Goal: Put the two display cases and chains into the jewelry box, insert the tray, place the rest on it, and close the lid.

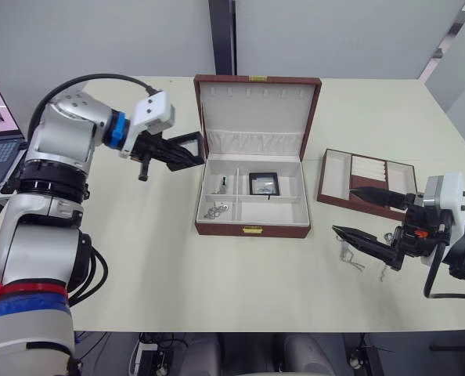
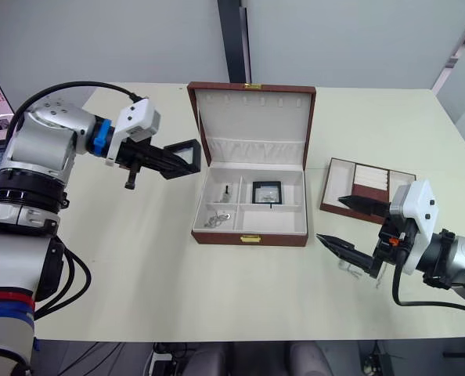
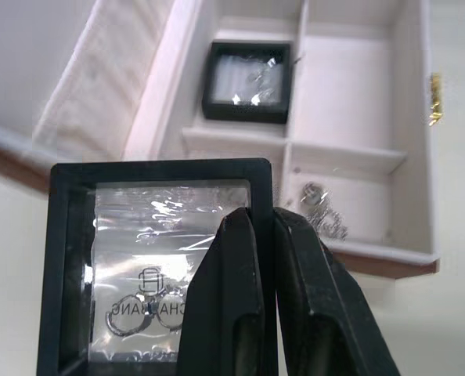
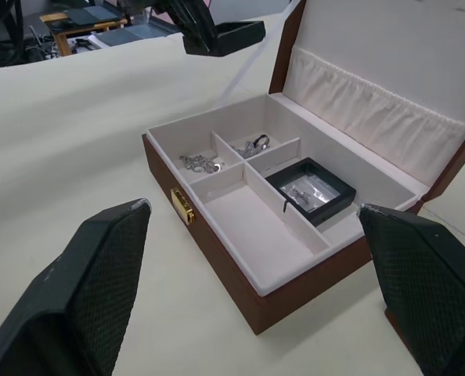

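Dark red jewelry box [image 1: 252,227] open mid-surface, tray [image 1: 365,184] at its 3 o'clock.
Head views: left pincer [image 1: 187,151] clamped on a display case [image 1: 190,144], at box's 10 o'clock; right pincer [image 1: 362,214] spread. Wrist views: second display case [image 3: 246,82] and chains [image 4: 201,163] inside.

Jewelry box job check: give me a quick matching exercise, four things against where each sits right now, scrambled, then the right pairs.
Things:
1. held display case
2. second display case
3. tray
4. loose chains

Places:
A. on the table beside the right gripper
B. in the left gripper, beside the box's left edge
C. on the table right of the box
D. in a rear compartment of the box

Pairs: 1-B, 2-D, 3-C, 4-A
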Controlling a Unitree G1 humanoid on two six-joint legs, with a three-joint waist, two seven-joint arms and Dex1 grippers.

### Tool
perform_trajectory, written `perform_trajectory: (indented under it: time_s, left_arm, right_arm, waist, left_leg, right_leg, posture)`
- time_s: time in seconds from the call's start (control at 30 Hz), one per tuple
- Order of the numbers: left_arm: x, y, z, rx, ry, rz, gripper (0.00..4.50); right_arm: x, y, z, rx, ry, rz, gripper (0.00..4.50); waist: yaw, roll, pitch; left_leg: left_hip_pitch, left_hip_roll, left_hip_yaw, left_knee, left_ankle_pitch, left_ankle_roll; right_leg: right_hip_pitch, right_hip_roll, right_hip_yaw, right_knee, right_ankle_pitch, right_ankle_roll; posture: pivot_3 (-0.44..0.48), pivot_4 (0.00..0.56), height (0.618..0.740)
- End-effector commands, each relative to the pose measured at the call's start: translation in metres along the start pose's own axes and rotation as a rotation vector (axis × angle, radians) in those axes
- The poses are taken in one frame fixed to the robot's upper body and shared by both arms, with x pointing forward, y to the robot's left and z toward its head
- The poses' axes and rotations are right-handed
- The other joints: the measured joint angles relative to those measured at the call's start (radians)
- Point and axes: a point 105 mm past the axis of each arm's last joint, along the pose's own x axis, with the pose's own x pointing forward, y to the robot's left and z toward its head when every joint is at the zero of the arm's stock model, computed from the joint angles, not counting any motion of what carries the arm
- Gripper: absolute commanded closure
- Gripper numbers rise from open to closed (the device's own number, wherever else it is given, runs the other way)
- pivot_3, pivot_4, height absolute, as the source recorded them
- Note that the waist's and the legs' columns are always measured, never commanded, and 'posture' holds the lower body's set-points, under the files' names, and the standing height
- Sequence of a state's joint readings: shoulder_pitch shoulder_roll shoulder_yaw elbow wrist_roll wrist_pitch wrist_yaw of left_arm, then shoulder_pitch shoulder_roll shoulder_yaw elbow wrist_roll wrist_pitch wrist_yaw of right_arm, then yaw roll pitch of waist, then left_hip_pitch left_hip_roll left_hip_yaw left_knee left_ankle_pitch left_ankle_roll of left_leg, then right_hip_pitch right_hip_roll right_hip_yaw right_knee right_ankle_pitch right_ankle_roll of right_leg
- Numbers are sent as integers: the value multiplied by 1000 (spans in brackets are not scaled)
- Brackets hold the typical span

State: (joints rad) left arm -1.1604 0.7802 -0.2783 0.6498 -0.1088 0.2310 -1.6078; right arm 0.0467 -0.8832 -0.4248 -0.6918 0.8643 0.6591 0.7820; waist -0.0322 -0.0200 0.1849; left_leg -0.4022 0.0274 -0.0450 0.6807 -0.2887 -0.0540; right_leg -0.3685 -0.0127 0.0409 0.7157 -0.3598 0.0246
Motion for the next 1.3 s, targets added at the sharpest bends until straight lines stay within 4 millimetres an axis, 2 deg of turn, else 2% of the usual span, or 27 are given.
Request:
perform_trajectory:
  time_s: [0.03, 0.17, 0.53, 0.93, 1.17, 1.3]
  left_arm:
    - [9, -12, 27, 24, -63, -80, 4481]
    - [27, -23, 43, 18, -102, -175, 4481]
    - [79, -45, 48, -9, -128, -369, 4481]
    - [109, -50, 40, -58, -155, -403, 4481]
    - [117, -56, 30, -82, -141, -414, 4481]
    - [122, -53, 24, -76, -124, -375, 4481]
  right_arm:
    - [-5, 0, 9, -57, -22, -32, 0]
    - [-7, 3, 8, -56, -19, -52, 0]
    - [-14, 9, 4, -47, -5, -114, 0]
    - [-20, 13, 2, -38, 4, -156, 0]
    - [-20, 13, 1, -37, 8, -156, 0]
    - [-20, 13, 1, -35, 9, -155, 0]
  waist:
    - [0, 0, 0]
    - [0, 0, 0]
    - [1, 0, 0]
    - [1, 0, 0]
    - [1, 0, 0]
    - [1, 0, 0]
  left_leg:
    - [0, 0, 0, 0, 0, 0]
    - [0, 0, 0, 0, 0, 1]
    - [0, 0, 1, 1, 0, 1]
    - [0, -1, 2, 0, -1, 1]
    - [0, -1, 2, 0, -1, 1]
    - [0, -1, 2, 0, -1, 1]
  right_leg:
    - [0, 0, 0, 0, 0, 0]
    - [0, 0, 0, 0, 0, 0]
    - [0, 1, 1, 0, 0, 0]
    - [0, 3, 2, 0, 0, 0]
    - [0, 3, 2, 0, 0, 0]
    - [0, 3, 2, 0, 0, 0]
  posture:
    - [0, 150, 740]
    - [0, 150, 740]
    - [0, 150, 740]
    - [0, 150, 740]
    - [0, 150, 740]
    - [0, 150, 740]
